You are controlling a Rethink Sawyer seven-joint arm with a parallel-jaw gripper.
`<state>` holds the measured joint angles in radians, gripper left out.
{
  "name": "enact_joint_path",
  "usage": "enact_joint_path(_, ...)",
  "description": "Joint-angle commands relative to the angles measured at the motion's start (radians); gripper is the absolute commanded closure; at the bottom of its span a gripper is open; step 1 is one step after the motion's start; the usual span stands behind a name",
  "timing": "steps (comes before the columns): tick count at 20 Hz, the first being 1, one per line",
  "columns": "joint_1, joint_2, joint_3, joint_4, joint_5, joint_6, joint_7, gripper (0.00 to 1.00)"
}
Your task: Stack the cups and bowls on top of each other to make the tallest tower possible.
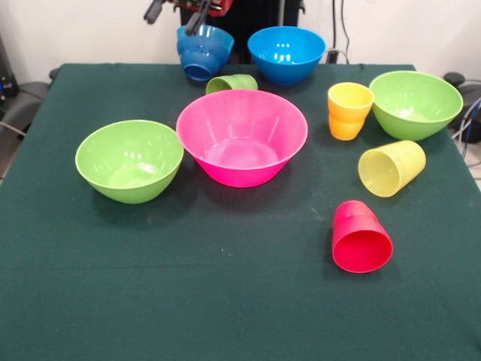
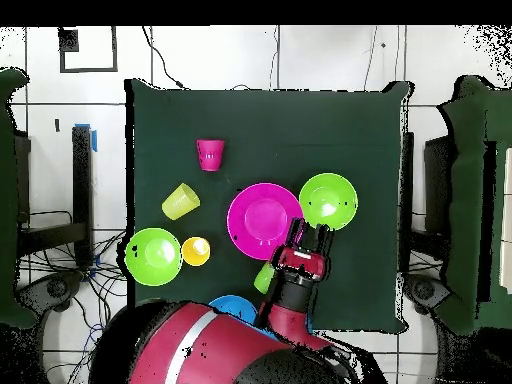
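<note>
The gripper hangs over the table with its jaws spread wide, holding nothing, high above the gap between the pink bowl and the left green bowl. The pink bowl fills the centre with the green cup on its side behind it. The front of the table lies bare past the tipped red cup

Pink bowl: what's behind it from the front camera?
A green cup lies on its side behind the pink bowl, its lower part hidden by the rim. Farther back sit the stacked blue bowls and a bright blue bowl.
</note>
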<state>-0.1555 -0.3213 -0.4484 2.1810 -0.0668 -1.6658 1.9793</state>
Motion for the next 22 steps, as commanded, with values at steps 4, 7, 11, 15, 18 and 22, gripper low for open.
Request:
enact_joint_path(4,0.070,-0.022,0.023,0.079,0.041,0.165,0.073,0.00)
enact_joint_path(7,0.090,-0.034,0.021,0.111,0.083,0.160,0.078,0.00)
enact_joint_path(11,0.068,0.012,0.036,0.079,0.053,0.133,0.136,0.00)
enact_joint_path(15,0.070,0.014,0.035,0.071,0.043,0.140,0.134,0.00)
enact_joint_path(18,0.077,-0.021,0.012,0.033,-0.048,0.249,0.096,0.00)
enact_joint_path(22,0.073,-0.062,0.008,-0.040,-0.194,0.422,0.083,0.00)
